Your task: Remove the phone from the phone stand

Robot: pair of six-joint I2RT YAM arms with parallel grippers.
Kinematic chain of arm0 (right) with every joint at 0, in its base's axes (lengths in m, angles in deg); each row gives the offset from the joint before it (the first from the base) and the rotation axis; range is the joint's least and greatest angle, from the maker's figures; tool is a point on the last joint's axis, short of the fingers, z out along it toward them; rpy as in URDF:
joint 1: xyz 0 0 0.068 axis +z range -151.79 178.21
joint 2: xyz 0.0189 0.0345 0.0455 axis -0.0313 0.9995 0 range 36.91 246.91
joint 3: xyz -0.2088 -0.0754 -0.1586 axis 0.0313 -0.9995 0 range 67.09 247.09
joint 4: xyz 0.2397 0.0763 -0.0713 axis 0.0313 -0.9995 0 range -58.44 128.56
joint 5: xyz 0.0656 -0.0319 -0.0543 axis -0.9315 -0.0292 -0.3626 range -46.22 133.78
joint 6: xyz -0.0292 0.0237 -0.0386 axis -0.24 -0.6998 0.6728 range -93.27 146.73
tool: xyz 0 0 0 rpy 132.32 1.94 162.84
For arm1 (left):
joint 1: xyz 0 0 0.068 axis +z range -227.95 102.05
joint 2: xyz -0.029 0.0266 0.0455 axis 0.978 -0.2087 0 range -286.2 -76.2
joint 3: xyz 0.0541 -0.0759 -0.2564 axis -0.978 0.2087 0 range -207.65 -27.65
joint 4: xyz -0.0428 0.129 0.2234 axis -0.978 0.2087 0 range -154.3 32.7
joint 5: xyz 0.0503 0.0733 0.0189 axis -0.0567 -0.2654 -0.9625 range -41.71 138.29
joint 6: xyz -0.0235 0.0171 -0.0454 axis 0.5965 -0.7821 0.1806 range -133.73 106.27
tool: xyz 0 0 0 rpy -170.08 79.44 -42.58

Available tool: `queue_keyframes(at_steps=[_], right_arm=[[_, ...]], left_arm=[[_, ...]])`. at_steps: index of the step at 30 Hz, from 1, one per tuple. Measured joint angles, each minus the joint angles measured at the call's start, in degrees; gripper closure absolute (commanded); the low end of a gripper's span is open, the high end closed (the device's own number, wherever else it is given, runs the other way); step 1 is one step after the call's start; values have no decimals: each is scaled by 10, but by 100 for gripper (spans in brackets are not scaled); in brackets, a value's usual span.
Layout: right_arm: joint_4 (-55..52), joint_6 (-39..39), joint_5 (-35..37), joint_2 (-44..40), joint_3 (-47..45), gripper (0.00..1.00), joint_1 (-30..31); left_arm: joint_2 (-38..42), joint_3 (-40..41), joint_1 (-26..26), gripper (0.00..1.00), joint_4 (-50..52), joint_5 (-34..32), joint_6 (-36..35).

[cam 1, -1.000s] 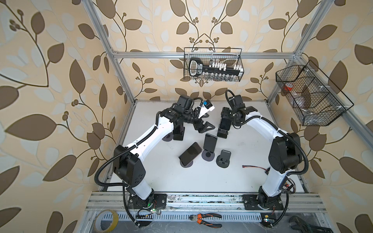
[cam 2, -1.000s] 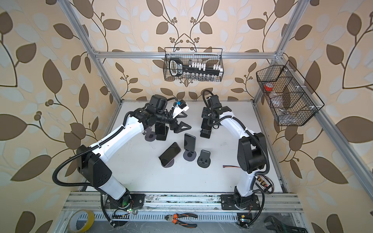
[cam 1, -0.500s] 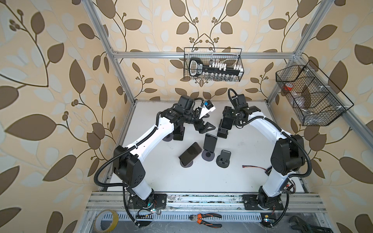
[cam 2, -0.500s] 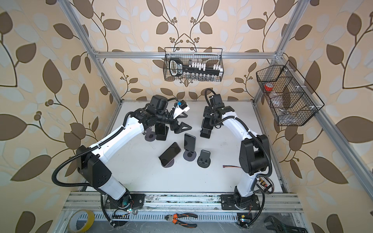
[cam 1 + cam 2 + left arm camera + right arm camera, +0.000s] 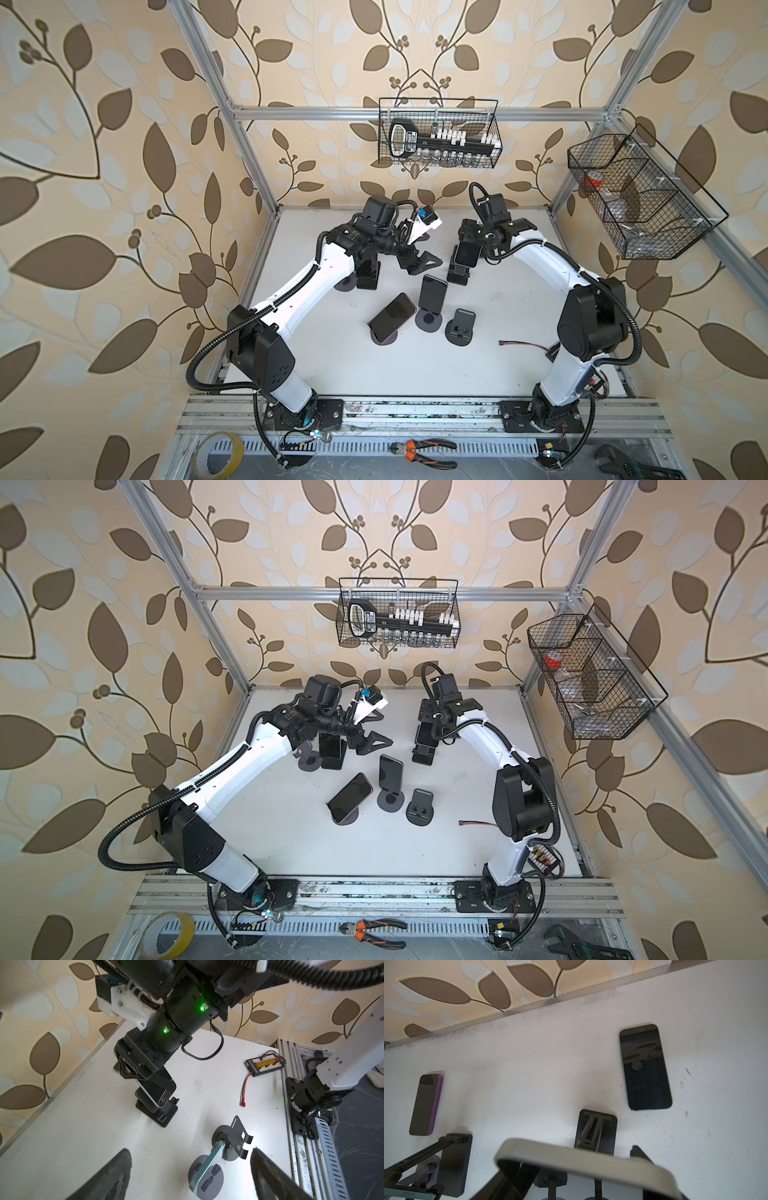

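My right gripper is shut on a dark phone with a pale edge, gripping it by its sides. The phone hangs tilted just over a black phone stand at the back of the table. Its lower end is close to the stand's lip, and I cannot tell whether they touch. My left gripper is open and empty, hovering a short way left of that stand.
A phone leans on a round stand, another stands upright on a round stand, and a stand sits empty. A further phone and stand sit under the left arm. Two phones lie flat near the back wall.
My right gripper has drifted slightly toward the back wall with the phone in it. The left arm has shifted slightly, its elbow moving a little to the left.
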Motion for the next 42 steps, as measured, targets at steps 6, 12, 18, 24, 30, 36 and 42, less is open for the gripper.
queue_keyframes(at_steps=[6,12,18,24,30,36,42], right_arm=[[0,0,0,0,0,33,0],[0,2,-2,0,0,34,-1],[0,2,-4,0,0,34,-2],[-1,2,-4,-1,0,34,-2],[-7,4,-7,-1,0,35,-2],[-14,9,-9,-2,0,35,-2],[-21,12,-13,-3,3,35,-2]], left_arm=[[1,0,0,11,3,-1,-4],[8,3,0,11,4,-2,-5],[9,3,0,11,4,-2,-6],[12,3,0,11,5,-2,-6],[17,3,0,10,7,-2,-5],[30,4,0,11,8,-2,-5],[44,18,-1,11,7,-3,-5]])
